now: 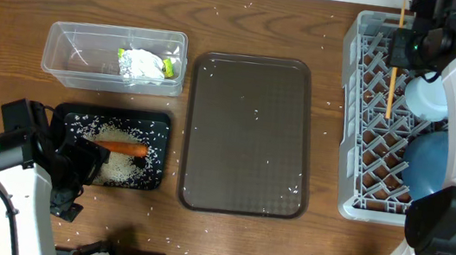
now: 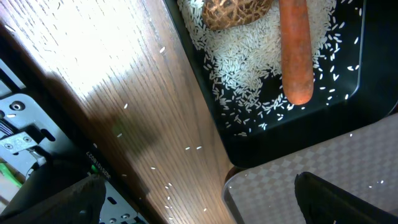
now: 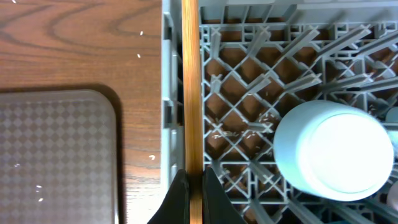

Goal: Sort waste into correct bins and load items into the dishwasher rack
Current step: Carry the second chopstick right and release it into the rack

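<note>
The grey dishwasher rack [image 1: 363, 161] stands at the right. My right gripper [image 1: 413, 39] is shut on the wooden chopsticks [image 1: 393, 74] over the rack's left side; in the right wrist view the gripper [image 3: 194, 194] pinches the chopsticks [image 3: 189, 87] just inside the rack wall [image 3: 169, 93]. A pale upturned cup [image 3: 333, 146] and a light-blue bowl [image 1: 429, 161] sit in the rack. The carrot [image 2: 295, 50], brown lump [image 2: 236, 11] and rice [image 2: 239, 68] lie in the black tray [image 1: 68, 117]. The wrapper [image 1: 144, 65] lies in the clear tub [image 1: 72, 52]. My left gripper [image 2: 199, 205] is open and empty by the black tray's near edge.
The brown serving tray [image 1: 249, 134] lies in the middle, between the black tray and the rack, with a few rice grains on it. Loose rice is scattered over the wooden table [image 1: 249, 26]. The plate is out of view.
</note>
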You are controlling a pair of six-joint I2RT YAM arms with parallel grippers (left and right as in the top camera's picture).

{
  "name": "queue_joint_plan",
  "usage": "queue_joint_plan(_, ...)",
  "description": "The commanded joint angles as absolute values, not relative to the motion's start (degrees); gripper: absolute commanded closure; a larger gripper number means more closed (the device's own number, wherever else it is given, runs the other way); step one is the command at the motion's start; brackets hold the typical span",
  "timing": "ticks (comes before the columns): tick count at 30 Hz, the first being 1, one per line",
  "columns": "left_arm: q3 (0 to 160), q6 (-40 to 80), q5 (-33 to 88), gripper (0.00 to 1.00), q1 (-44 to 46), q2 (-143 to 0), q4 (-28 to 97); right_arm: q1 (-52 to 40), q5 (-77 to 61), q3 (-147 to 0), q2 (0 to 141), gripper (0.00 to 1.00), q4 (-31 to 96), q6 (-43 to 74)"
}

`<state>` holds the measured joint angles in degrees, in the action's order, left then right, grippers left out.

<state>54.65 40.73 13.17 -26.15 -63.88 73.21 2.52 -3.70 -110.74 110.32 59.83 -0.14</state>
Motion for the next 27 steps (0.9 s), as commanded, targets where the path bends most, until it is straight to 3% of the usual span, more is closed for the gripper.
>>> queue_joint_plan(1,54.7,41.4,12.6,0.02,-26.5,-64.0,73.4,2.7,-6.1,-110.8,112.0,0.98,59.5,-3.1)
queue_joint_plan(8,54.7,41.4,12.6,0.02,-26.5,-64.0,73.4,2.1,-6.4,-110.8,116.1,0.95,58.1,-1.6)
queue_joint_plan(12,54.7,41.4,12.6,0.02,-26.5,-64.0,73.4,2.0,-6.5,-110.8,118.1,0.89,57.4,1.0)
queue_joint_plan(20,54.7,41.4,12.6,0.02,-26.5,-64.0,73.4,1.6,-6.5,-110.9,118.3,0.59,60.1,3.2)
queue_joint_plan(27,54.7,41.4,12.6,0.02,-26.5,-64.0,73.4,1.0,-8.9,-110.9,117.1,0.60,64.4,4.3)
